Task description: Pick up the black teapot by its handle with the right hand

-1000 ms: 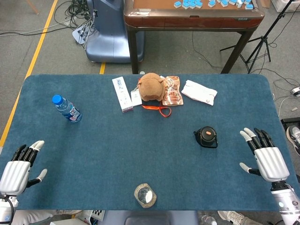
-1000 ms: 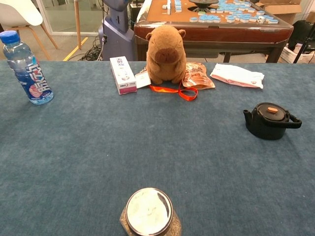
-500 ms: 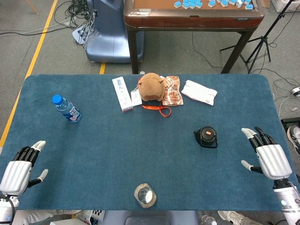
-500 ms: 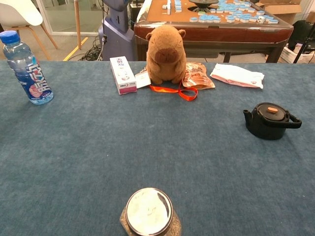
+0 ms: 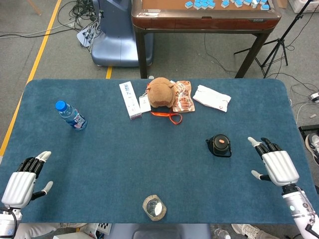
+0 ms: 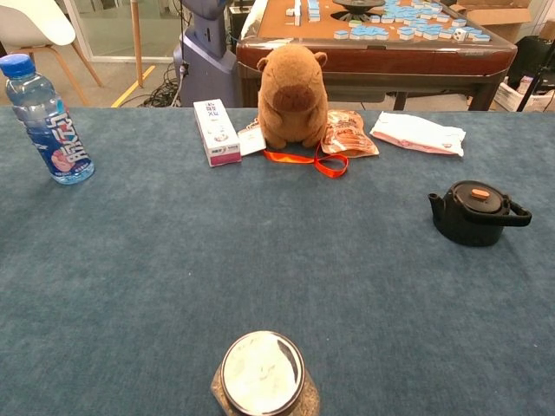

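Since a second ago the right hand (image 5: pixel 276 165) has dropped a little in the air beside the black teapot (image 5: pixel 219 145), while the left hand (image 5: pixel 22 180) has drifted slightly down and outward. The right hand is spread and empty, palm down, near the teapot but still apart from it. That position suits the task, since in the chest view the teapot's handle (image 6: pixel 519 214) sticks out toward the right hand's side and its spout faces away. The left hand lies open and idle at the near left corner.

A glass jar stands at the near edge; farther out stand a water bottle (image 5: pixel 71 115), a white box (image 5: pixel 129 99), a plush toy (image 5: pixel 160 91), a snack packet (image 5: pixel 183 96) and a white pouch (image 5: pixel 212 97). The bottle's blue label and the box's print are too small to read.
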Tool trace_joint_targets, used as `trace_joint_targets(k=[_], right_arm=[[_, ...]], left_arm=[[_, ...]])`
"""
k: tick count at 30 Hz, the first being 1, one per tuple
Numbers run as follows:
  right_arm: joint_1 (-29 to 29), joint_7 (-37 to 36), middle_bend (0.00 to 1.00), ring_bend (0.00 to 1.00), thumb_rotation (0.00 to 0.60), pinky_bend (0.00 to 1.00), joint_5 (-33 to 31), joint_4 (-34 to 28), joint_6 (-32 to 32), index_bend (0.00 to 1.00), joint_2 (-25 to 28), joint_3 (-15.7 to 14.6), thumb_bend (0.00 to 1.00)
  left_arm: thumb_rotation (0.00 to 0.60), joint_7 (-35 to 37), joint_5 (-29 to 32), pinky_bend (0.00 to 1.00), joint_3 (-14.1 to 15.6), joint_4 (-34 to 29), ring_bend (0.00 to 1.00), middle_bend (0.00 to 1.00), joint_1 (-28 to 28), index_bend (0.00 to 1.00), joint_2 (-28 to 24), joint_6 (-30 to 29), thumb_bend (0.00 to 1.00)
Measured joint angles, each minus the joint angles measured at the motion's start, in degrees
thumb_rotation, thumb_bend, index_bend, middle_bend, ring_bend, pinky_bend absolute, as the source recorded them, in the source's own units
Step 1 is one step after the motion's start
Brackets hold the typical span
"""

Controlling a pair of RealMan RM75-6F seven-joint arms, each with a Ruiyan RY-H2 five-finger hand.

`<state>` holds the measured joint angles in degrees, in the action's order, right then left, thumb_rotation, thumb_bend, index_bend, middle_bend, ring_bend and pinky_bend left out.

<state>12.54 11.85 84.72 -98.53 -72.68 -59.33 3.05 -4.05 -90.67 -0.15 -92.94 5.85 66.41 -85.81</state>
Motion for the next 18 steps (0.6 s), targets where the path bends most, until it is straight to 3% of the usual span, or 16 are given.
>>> trace_joint_targets(k=[4,8,11,18], right_arm=[[1.6,0.7,0.29,0.13,0.6,0.23,-1.1,-0.4,2.8,0.02,-0.2,0.2,0.15],[3.3,0.5,0.38,0.13,0.6,0.16,-2.0,-0.5,5.2,0.14,-0.3,0.6,0.15],[4.6,0.7,0.39,0.13,0.6,0.16,-2.7,-0.3,7.1,0.19,-0.5,0.8,0.15],[7.4,1.7,0.39,0.13,0.6,0.16,-4.7,0.9,10.9,0.19,-2.2,1.2,0.15]], left_arm=[[0.6,0.1,0.0,0.13,0.1,0.0,0.17,0.11,-0.1,0.09,0.0,0.0,0.26],[0.6,0.1,-0.1,0.13,0.2,0.0,0.17,0.11,-0.2,0.09,-0.2,-0.1,0.26],[0.6,0.3,-0.2,0.13,0.3,-0.1,0.17,0.11,-0.3,0.09,-0.3,-0.4,0.26],[0.6,0.3,-0.4,0.13,0.5,0.0,0.17,0.11,-0.6,0.09,-0.3,-0.6,0.27]])
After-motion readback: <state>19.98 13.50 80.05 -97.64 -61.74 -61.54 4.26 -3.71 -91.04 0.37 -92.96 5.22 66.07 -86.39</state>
